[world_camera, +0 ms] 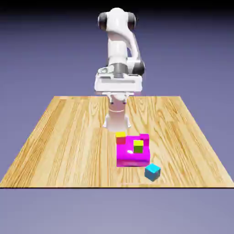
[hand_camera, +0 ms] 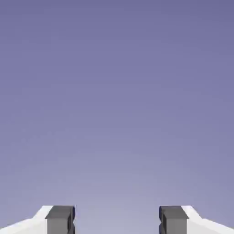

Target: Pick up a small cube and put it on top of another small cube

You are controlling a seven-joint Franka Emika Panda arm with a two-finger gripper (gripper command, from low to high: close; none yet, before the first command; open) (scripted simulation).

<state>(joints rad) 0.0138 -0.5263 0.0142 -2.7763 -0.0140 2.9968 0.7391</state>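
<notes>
A small cyan-blue cube (world_camera: 152, 172) lies on the wooden table (world_camera: 59, 146) near its front edge, just right of a big magenta block (world_camera: 130, 155). My gripper (world_camera: 119, 91) hangs high above the table's middle, well behind and above the cube. In the hand view the gripper (hand_camera: 117, 221) is open: the grey fingertips (hand_camera: 60, 219) stand wide apart with only the plain backdrop between them. No cube shows in the hand view.
A yellow-and-red cube (world_camera: 120, 137) sits at the magenta block's back left corner. A yellow-and-green cube (world_camera: 138, 146) rests on the block's top. The robot's white base (world_camera: 116, 119) stands just behind the block.
</notes>
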